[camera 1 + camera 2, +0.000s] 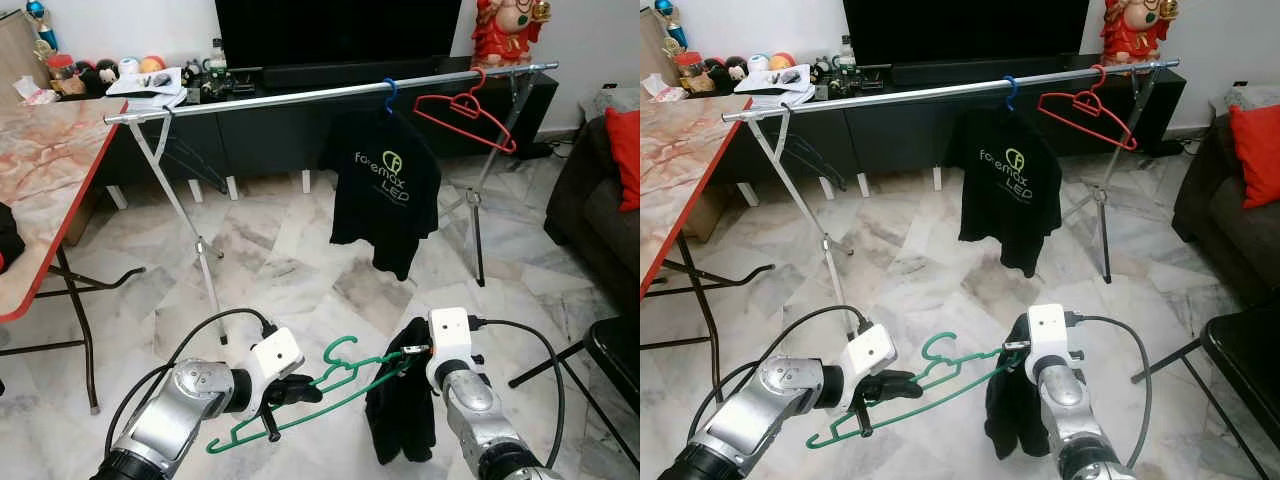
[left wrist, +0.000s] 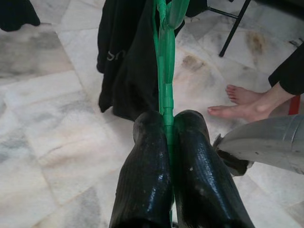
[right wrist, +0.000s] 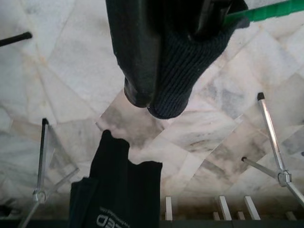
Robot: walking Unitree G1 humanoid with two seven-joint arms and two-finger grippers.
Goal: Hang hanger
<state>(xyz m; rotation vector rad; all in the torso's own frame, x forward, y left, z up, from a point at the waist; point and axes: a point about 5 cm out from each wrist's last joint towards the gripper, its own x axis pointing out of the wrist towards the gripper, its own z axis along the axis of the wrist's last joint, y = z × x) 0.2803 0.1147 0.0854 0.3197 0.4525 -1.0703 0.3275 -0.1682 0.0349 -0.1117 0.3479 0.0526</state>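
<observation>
One green plastic hanger [image 1: 320, 395] is held low above the marble floor [image 1: 300, 260], between both grippers. Your left gripper [image 2: 167, 142] is clamped on its bar; your right gripper [image 3: 164, 90] pinches the black garment [image 1: 400, 405] draped on its other end. Beyond, note the steel drying rack [image 1: 300, 97] carrying a black printed T-shirt [image 1: 385, 190] and an empty red hanger [image 1: 465, 115].

Right gripper [image 1: 400, 352]: fingertips buried in black garment [image 1: 400, 405], finger spread unreadable.
Green hanger [image 1: 300, 395]: far end hidden inside the garment.
Person's foot [image 2: 242, 110]: leg cut by right frame edge.
Shelf clutter [image 1: 150, 75]: upper left, too small to identify.
Red figurine [image 1: 505, 30]: head cropped at top edge.
</observation>
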